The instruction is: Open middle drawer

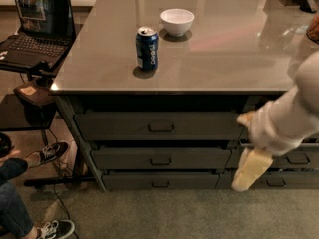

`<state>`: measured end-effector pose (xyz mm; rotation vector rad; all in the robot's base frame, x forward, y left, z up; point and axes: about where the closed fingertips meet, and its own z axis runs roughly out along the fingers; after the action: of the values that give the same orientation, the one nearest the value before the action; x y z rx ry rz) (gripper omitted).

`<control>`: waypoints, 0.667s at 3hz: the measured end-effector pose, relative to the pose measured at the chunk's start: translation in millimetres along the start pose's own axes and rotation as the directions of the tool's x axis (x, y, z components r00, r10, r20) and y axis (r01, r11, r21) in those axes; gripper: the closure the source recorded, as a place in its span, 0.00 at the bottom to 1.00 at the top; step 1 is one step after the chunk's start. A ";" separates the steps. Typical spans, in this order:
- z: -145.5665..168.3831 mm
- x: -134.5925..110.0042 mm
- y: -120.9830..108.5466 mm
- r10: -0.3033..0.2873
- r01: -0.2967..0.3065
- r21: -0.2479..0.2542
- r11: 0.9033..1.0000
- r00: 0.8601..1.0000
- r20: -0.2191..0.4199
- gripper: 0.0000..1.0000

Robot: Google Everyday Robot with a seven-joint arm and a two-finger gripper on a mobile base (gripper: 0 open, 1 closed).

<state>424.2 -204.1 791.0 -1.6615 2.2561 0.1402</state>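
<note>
The middle drawer (160, 158) is a wide dark grey-brown front with a small rectangular handle (160, 161) at its centre. It sits between a taller drawer (159, 126) above and a slimmer drawer (159, 181) below, in the left column under the grey countertop (224, 49). Its front lies about flush with its neighbours. My gripper (245, 182), cream-coloured on a white arm (289, 116), hangs down in front of the drawers. It is right of the middle drawer's right end, well right of the handle, and holds nothing I can see.
A blue soda can (146, 48) and a white bowl (177, 21) stand on the countertop. More drawers (298, 159) fill the right column behind my arm. At the left are a laptop (35, 24) on a stand and a seated person's legs and shoes (47, 154).
</note>
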 end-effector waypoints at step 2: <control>187.3 19.8 27.0 0.037 -0.037 -0.096 0.995 0.999 -0.003 0.00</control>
<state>432.5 -162.4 605.5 -1.6679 2.3152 0.2607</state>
